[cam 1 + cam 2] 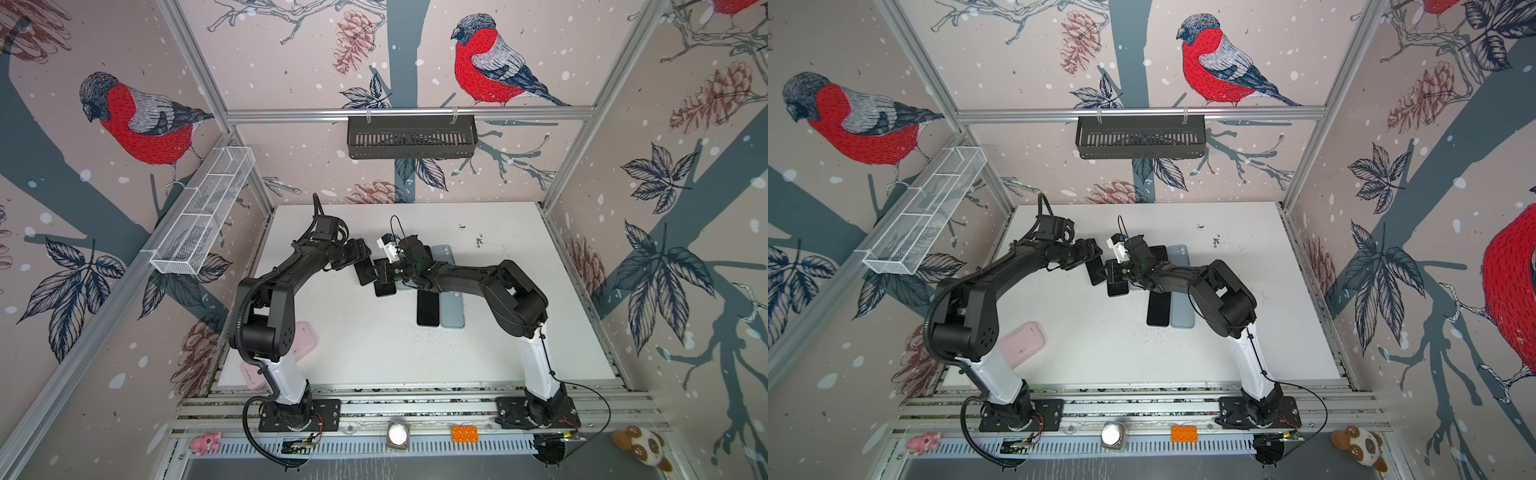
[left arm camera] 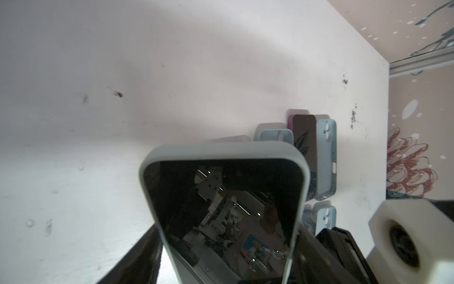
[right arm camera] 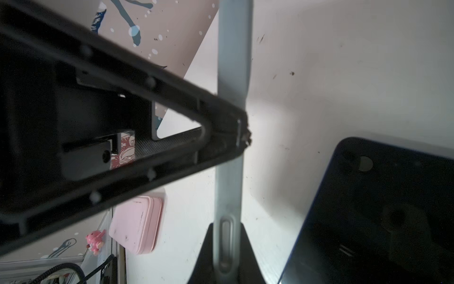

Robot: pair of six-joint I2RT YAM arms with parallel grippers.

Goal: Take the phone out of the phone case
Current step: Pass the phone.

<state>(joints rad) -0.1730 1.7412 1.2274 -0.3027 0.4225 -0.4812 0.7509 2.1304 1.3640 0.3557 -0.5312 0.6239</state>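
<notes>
The phone [image 2: 221,209] still sits fully inside the phone case [image 2: 221,151], its dark glossy screen uppermost and mirroring the room. The case is pale grey with rounded corners and rims the screen all round. It is held above the table [image 2: 122,73], clamped across its width by the left gripper [image 2: 226,246], with one edge pinched in the right gripper [image 3: 243,130].

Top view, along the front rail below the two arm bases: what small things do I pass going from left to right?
Pink pig toy → white round object in its holder → orange building brick → brown and white plush toy.
</notes>
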